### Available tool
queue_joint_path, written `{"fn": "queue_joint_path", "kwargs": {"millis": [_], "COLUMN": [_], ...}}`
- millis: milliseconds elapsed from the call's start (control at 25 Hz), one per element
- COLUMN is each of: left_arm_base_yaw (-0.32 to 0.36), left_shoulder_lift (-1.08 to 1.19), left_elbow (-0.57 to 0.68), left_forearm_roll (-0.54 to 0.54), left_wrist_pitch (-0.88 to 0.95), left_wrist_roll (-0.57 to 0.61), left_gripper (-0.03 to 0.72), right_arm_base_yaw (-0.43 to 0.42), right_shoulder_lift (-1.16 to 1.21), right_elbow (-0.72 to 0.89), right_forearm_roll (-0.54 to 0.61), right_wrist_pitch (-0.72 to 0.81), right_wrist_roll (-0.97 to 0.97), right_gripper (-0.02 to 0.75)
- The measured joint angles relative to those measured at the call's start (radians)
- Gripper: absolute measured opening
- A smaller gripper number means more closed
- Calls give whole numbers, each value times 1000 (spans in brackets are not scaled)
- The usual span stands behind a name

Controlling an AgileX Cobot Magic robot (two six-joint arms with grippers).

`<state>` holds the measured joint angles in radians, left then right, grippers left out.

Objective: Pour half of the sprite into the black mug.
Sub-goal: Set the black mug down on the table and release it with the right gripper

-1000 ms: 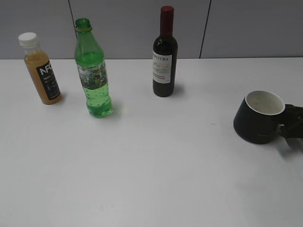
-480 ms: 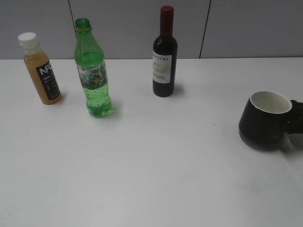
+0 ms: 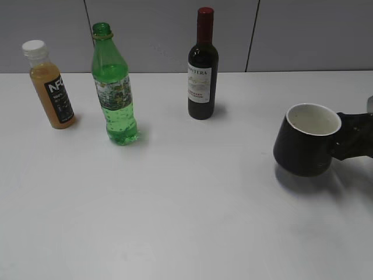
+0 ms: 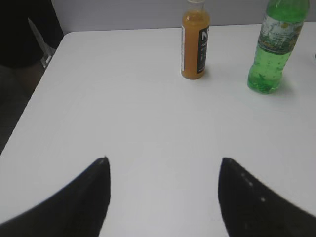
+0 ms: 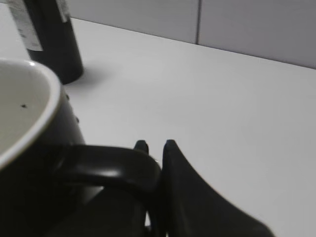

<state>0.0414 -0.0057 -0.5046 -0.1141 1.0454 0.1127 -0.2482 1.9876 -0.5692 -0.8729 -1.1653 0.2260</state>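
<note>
The black mug (image 3: 306, 140) sits at about 3 o'clock on the white table (image 3: 186, 221), tilted slightly with its white inside showing and a shadow beneath it; whether its base touches the tabletop cannot be told. The right gripper (image 3: 348, 142) comes in from the right edge and is clamped on the mug's loop handle (image 5: 111, 168); in the right wrist view its 2 dark fingers (image 5: 190, 197) press together around the far end of the loop, with the mug's rim filling the left of that view and a few dark specks visible inside.

The sprite (image 3: 114, 87) stands upright at about 10 o'clock, uncapped, a green ring at its neck, clear liquid reaching above the pale label band. Just to its left, near 9 o'clock, the orange juice bottle (image 3: 50, 84) stands upright with its white cap on, apart from the sprite. The dark wine bottle (image 3: 203, 67) with a red top stands at 12 o'clock, well apart from both the sprite and the mug.

The left gripper (image 4: 163, 197) hangs over bare table with its 2 black fingers spread wide, nothing between them. In its wrist view the juice bottle and the sprite stand far ahead toward 1 o'clock.
</note>
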Motion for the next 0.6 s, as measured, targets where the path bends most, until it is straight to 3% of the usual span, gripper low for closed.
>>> {"fn": "queue_joint_path", "kwargs": {"millis": [400,600], "left_arm_base_yaw": [0,0], "left_shoulder_lift": [0,0], "left_elbow": [0,0], "left_forearm_roll": [0,0], "left_wrist_pitch": [0,0], "left_wrist_roll": [0,0], "left_gripper": [521,521], "right_arm_base_yaw": [279,420], "right_shoulder_lift": [-4,-4], "right_elbow": [2,3], "right_forearm_roll": [135,261], "right_wrist_pitch": [0,0], "right_wrist_roll": [2,-19], "right_gripper": [50,50]}}
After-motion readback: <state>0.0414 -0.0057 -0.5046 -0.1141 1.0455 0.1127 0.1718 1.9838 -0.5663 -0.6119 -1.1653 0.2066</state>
